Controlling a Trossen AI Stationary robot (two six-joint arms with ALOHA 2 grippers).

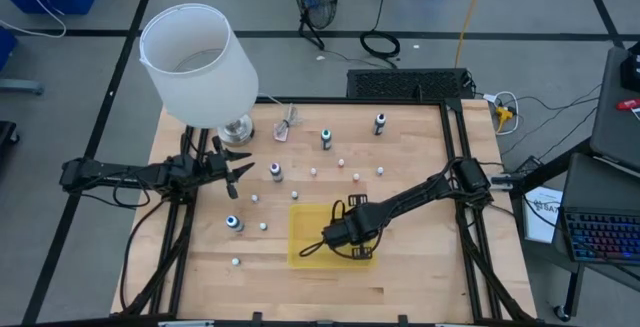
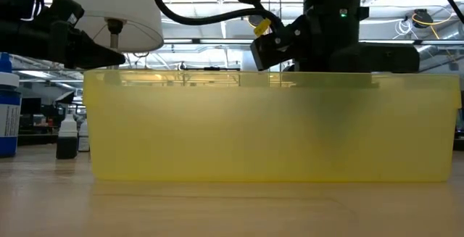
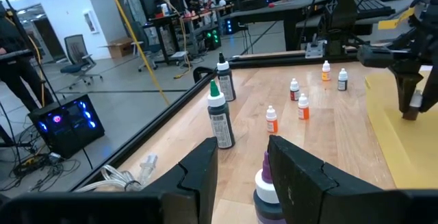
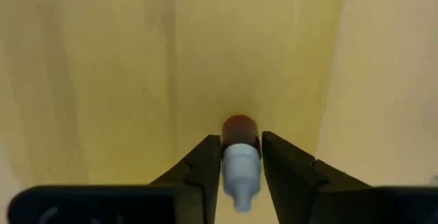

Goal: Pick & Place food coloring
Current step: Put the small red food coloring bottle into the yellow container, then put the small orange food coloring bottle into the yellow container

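The right gripper (image 4: 241,157) is seen inside the yellow tray (image 1: 300,222), its 2 fingers set either side of a small red-bodied, white-capped bottle (image 4: 240,157); the pinch looks to be loosening, though a full release cannot be confirmed. The bottle's long axis runs straight along the fingers, cap toward the wrist, body toward the tray floor. A drop is judged to be the step in hand, so the coming move calls for a straight lift clear of the tray walls.

On the table's 9 o'clock side, the left gripper (image 3: 241,166) is held slightly spread behind a purple-capped bottle (image 3: 265,183), which stands just ahead of the fingertips, upright. It is the nearer arm for that bottle.

Other food coloring bottles (image 1: 325,138) stand scattered toward 12 o'clock, well apart, with open wood between them. A white lamp (image 1: 195,62) crowds the 10 o'clock corner.
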